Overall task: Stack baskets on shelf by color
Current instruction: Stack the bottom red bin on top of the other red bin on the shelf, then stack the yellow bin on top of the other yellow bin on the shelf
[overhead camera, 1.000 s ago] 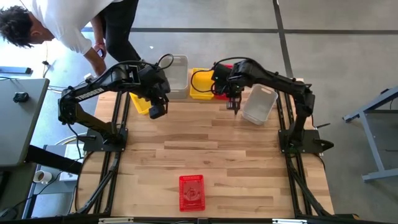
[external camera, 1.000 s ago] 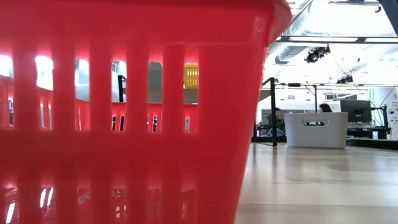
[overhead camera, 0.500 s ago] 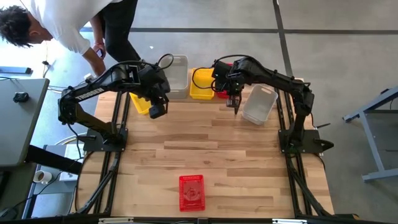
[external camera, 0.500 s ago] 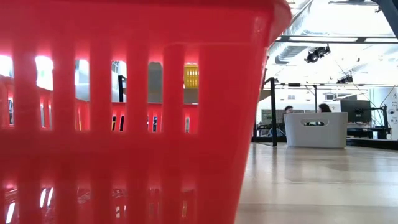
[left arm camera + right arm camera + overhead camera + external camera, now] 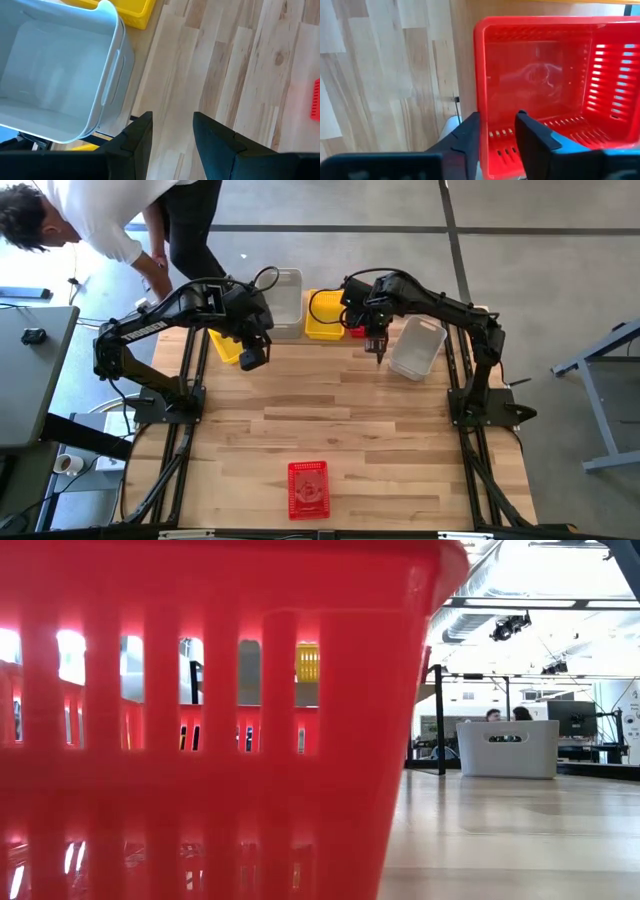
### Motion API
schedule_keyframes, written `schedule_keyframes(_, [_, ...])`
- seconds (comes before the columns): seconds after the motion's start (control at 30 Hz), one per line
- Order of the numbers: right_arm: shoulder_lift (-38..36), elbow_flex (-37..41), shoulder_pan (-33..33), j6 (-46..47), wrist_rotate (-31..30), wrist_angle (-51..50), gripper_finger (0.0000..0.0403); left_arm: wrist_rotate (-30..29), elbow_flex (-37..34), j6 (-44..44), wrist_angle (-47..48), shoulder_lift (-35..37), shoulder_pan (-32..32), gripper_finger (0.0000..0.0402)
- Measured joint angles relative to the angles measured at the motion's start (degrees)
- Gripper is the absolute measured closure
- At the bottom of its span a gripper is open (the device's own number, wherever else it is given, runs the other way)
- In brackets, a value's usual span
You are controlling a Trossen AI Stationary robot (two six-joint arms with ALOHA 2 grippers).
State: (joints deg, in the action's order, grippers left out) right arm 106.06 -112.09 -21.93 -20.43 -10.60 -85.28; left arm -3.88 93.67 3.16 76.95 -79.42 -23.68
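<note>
Baskets: a red one (image 5: 545,90) at the table's far edge, beside a yellow one (image 5: 322,315) and a grey one (image 5: 284,302), all seemingly up on the shelf (image 5: 461,60), though hard to confirm from above. Right gripper (image 5: 376,345) poised right over the red one's near wall, fingers (image 5: 470,137) slightly parted and straddling that rim, nothing pinched any more. Looks like the release step of a red-stack move. Next calls for opening a touch more, then backing off the wall. Left gripper (image 5: 252,356) waiting near another yellow one (image 5: 226,346), fingers (image 5: 140,140) spread and empty. A second grey one (image 5: 416,347) just beside the right arm; a second red one (image 5: 308,488) far off at the near edge, well apart from the rest.
</note>
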Motion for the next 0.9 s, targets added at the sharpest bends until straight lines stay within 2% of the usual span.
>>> schedule_keyframes(0.13, [-0.07, -1.77, 0.19, 1.17, 0.03, -1.03, 0.0275, 0.0, 0.0, 0.0, 0.01, 0.0, 0.0, 0.0271])
schedule_keyframes(0.33, [-0.07, -5.52, 0.19, 4.1, 0.29, -4.72, 0.0273, 0.0, 0.0, -0.25, 0.9, 0.0, 0.0, 0.0271])
schedule_keyframes(0.7, [-0.09, -10.47, 0.17, 6.16, -0.68, -4.65, 0.0273, 0.22, -0.21, -11.15, 12.88, 0.21, 0.31, 0.027])
schedule_keyframes(0.9, [-0.09, -10.97, 0.11, 5.38, -1.34, -4.43, 0.0273, 0.22, -7.98, -15.04, 12.43, 6.13, 0.67, 0.027])
